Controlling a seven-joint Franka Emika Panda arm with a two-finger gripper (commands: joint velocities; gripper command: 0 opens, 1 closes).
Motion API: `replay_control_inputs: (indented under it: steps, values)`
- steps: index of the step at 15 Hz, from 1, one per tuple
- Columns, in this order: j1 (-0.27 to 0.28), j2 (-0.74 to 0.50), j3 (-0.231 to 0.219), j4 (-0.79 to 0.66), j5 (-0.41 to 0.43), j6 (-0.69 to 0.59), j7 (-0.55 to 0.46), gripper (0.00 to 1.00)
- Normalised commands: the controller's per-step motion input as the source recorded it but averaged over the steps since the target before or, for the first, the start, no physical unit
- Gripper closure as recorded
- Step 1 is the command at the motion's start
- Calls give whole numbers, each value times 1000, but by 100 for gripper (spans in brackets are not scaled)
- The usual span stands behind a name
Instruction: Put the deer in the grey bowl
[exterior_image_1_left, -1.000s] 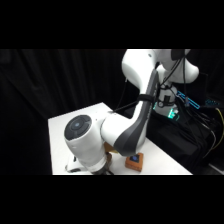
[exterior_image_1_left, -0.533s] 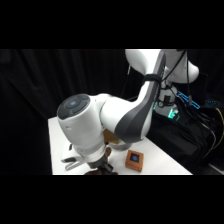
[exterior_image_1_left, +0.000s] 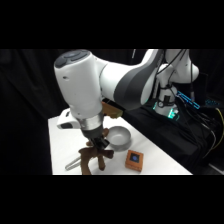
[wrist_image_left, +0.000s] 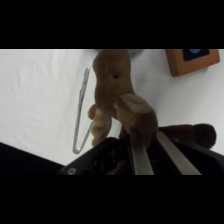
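The deer (exterior_image_1_left: 94, 159), a dark-brown toy animal, hangs legs-down just above the table's front, left of the grey bowl (exterior_image_1_left: 119, 136). My gripper (exterior_image_1_left: 97, 146) comes down from above and is shut on the deer's upper part. In the wrist view the deer (wrist_image_left: 120, 100) fills the middle, pinched between my two fingers (wrist_image_left: 139, 157), head pointing away from the camera. The bowl stands on the table, to the right of and behind the deer, apart from it. Its inside looks empty.
An orange-brown square block with a blue centre (exterior_image_1_left: 134, 160) lies front right of the bowl, and shows again as the block (wrist_image_left: 192, 60). Metal tongs (wrist_image_left: 81, 112) lie on the white table (exterior_image_1_left: 60, 145) left of the deer. The table's front edge is close.
The arm has risen and swung toward the camera, and the deer has come up off the table in the gripper. The bowl, hidden earlier, now shows.
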Motion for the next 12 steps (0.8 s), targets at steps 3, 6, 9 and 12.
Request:
replay_control_inputs:
  steps: [3, 6, 9, 12]
  values:
    - [-144, -524, -33, -530, -113, -26, 67, 96]
    - [-142, -538, -10, -607, -82, 73, 68, 96]
    - [-125, -579, 20, -707, -23, 225, 38, 96]
    - [-96, -593, 26, -734, 4, 300, 24, 96]
